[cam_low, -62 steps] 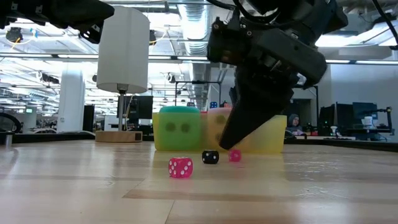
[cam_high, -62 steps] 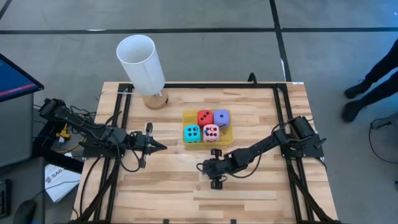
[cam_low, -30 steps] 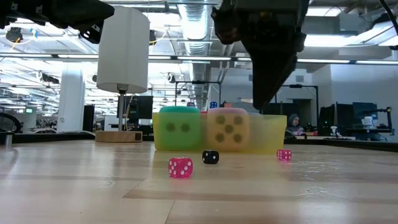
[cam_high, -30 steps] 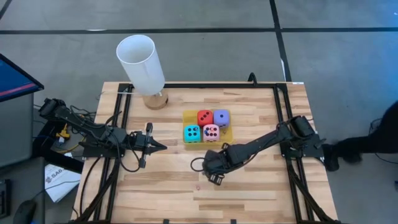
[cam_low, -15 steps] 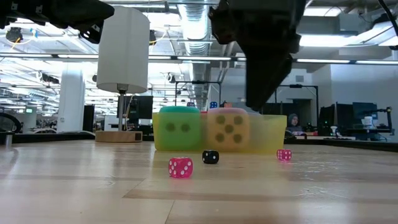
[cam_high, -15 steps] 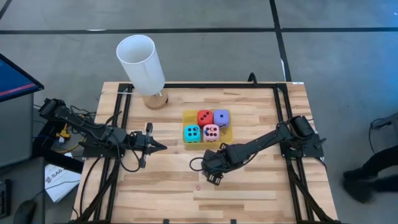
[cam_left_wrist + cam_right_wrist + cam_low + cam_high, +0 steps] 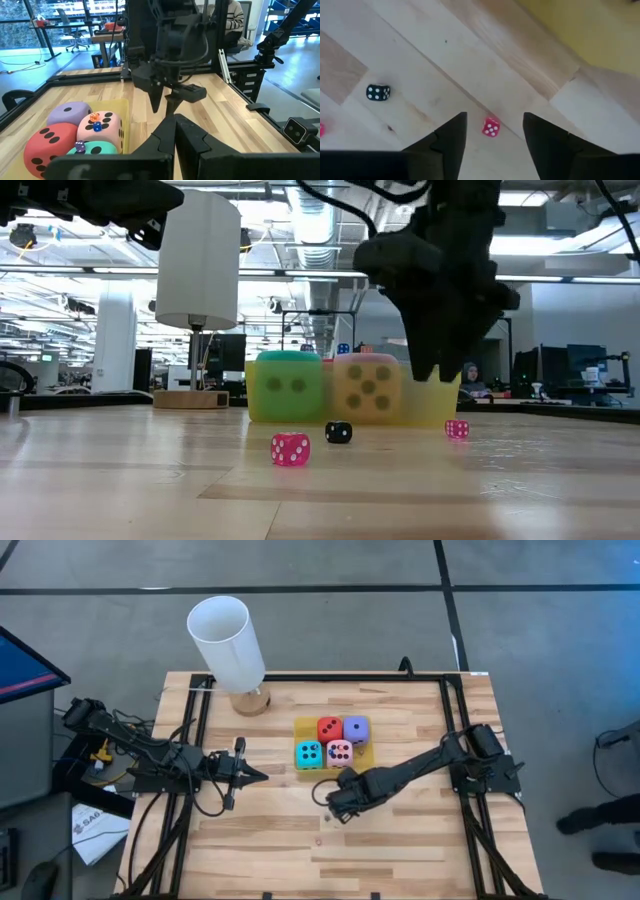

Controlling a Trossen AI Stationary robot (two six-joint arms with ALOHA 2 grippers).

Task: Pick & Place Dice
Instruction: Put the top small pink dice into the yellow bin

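Four soft dice sit together on a yellow tray (image 7: 364, 759): red (image 7: 329, 728), purple (image 7: 355, 728), cyan (image 7: 308, 753) and pink (image 7: 339, 752). Tiny dice lie on the wood in front of the tray: a pink one (image 7: 491, 127), a black one (image 7: 378, 92) and another pink one (image 7: 290, 448). My right gripper (image 7: 495, 116) hangs open just near of the tray, pointing steeply down. The tiny pink die lies below it, between its fingers and untouched. My left gripper (image 7: 256, 776) waits shut to the left of the tray, clear of the table.
A white cylinder on a round wooden base (image 7: 228, 640) stands at the far left of the table. Black frame rails (image 7: 455, 730) run along the table's sides. More tiny dice rest on top of the soft dice (image 7: 95, 120). Bare wood lies toward the near edge.
My right gripper has moved a little toward the tray and up, rolling about its own axis, and its fingers have opened. One tiny pink die has shifted sideways; the other dice have stayed where they were.
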